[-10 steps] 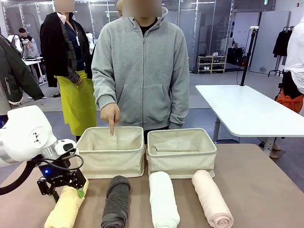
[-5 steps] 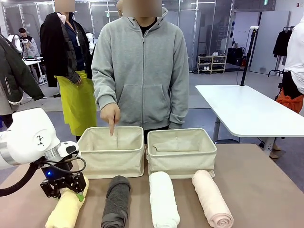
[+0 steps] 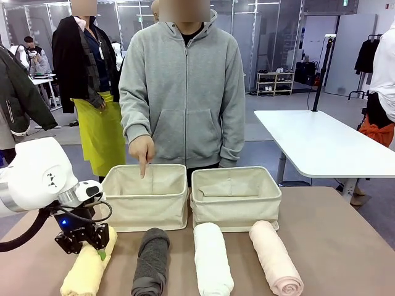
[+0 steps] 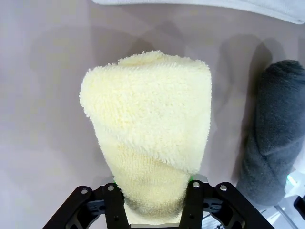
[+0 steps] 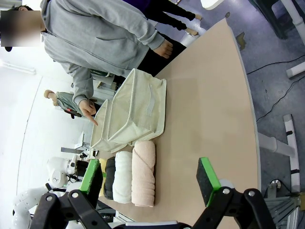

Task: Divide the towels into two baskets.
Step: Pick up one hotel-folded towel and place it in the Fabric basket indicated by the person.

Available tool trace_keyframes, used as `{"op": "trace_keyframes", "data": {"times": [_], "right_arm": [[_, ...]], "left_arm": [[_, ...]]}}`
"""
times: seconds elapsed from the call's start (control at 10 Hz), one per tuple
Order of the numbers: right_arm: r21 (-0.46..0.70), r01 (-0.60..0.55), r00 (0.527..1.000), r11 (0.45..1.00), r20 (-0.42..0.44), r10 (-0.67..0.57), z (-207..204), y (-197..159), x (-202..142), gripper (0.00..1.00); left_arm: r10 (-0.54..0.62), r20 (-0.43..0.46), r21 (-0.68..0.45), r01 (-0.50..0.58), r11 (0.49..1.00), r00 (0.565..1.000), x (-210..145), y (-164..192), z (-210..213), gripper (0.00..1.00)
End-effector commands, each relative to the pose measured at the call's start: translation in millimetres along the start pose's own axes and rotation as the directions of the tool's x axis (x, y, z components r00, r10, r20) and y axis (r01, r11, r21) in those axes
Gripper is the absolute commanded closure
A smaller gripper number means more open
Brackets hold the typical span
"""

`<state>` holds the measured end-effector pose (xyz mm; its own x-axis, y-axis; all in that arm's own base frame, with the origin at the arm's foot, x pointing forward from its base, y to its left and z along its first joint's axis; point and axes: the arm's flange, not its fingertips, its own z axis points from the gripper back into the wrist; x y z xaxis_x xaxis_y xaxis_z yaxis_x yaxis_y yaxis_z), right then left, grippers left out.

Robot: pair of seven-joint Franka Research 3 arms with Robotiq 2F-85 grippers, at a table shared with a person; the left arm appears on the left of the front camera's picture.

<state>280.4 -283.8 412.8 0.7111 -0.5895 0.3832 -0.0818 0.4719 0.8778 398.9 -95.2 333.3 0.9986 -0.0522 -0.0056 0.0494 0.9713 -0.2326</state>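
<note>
Left gripper (image 3: 86, 242) is down on the pale yellow towel (image 3: 85, 272), near the end toward the baskets. Its jaws are pressed in from both sides. In the left wrist view the terry is squeezed narrow between the black fingers, so it's pinching the roll. The roll lies on the table (image 3: 345, 246), not lifted as far as I can tell.

Right gripper (image 5: 150, 177) is spread wide, green pads (image 5: 207, 174) well apart with nothing between them. It hangs over the table's right side, well apart from the towels.

Just beside the yellow roll is the dark grey towel (image 3: 151, 262), then the white towel (image 3: 213, 259), then the pale pink towel (image 3: 276, 258). All four lie in a row on the tabletop, lengthwise, in front of the baskets.

The left basket (image 3: 145, 213) and right basket (image 3: 234, 213) stand side by side behind the row, near touching. No towel shows in either, though the floors are partly hidden by the front walls.

The person's hand (image 3: 142, 151) points an index finger down over the left basket's back edge.

Progress is at the very start. Nothing is sorted, and the first grasp is just made. Going by the pointing, the yellow roll likely belongs in the left basket. What's left is to lift and drop it, then place the other three, probably two per basket.
</note>
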Motion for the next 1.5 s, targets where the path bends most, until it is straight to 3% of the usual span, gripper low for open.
{"op": "trace_keyframes", "data": {"times": [0.0, 0.2, 0.4, 0.5, 0.7, 0.8, 1.0, 1.1, 1.2, 1.3, 1.4], "right_arm": [[0.004, -0.003, 1.0, 1.0, 0.011, 0.003, 2, 2, 0, 0.0], [0.004, -0.003, 1.0, 1.0, 0.011, 0.003, 2, 2, 0, 0.0], [0.004, -0.003, 1.0, 1.0, 0.011, 0.003, 2, 2, 0, 0.0], [0.004, -0.003, 1.0, 1.0, 0.011, 0.003, 2, 2, 0, 0.0], [0.004, -0.003, 1.0, 1.0, 0.011, 0.003, 2, 2, 0, 0.0], [0.004, -0.003, 1.0, 1.0, 0.011, 0.003, 2, 2, 0, 0.0], [0.004, -0.003, 1.0, 1.0, 0.011, 0.003, 2, 2, 0, 0.0], [0.004, -0.003, 1.0, 1.0, 0.011, 0.003, 2, 2, 0, 0.0], [0.004, -0.003, 1.0, 1.0, 0.011, 0.003, 2, 2, 0, 0.0], [0.004, -0.003, 1.0, 1.0, 0.011, 0.003, 2, 2, 0, 0.0], [0.004, -0.003, 1.0, 1.0, 0.011, 0.003, 2, 2, 0, 0.0]], "left_arm": [[-0.059, 0.049, 0.045, 0.056, 0.997, 0.997, -126, 12, 9, 0.64], [-0.125, 0.04, 0.096, 0.12, 0.988, 0.991, -128, 0, 55, 0.64], [-0.299, 0.036, 0.105, 0.294, 0.95, 0.954, -129, -15, 94, 0.64], [-0.447, 0.027, 0.115, 0.441, 0.89, 0.894, -129, -18, 105, 0.64], [-0.693, 0.037, 0.105, 0.687, 0.719, 0.72, -131, -19, 116, 0.64], [-0.777, 0.021, 0.159, 0.765, 0.624, 0.63, -130, -19, 118, 0.64], [-0.885, -0.032, 0.096, 0.883, 0.459, 0.464, -134, -24, 121, 0.64], [-0.905, -0.049, 0.091, 0.905, 0.417, 0.422, -136, -25, 121, 0.64], [-0.89, -0.055, 0.084, 0.89, 0.448, 0.453, -137, -25, 123, 0.64], [-0.88, -0.027, 0.095, 0.878, 0.469, 0.473, -98, -48, 155, 0.64], [-0.88, -0.027, 0.095, 0.878, 0.469, 0.473, -98, -48, 155, 0.64]]}}
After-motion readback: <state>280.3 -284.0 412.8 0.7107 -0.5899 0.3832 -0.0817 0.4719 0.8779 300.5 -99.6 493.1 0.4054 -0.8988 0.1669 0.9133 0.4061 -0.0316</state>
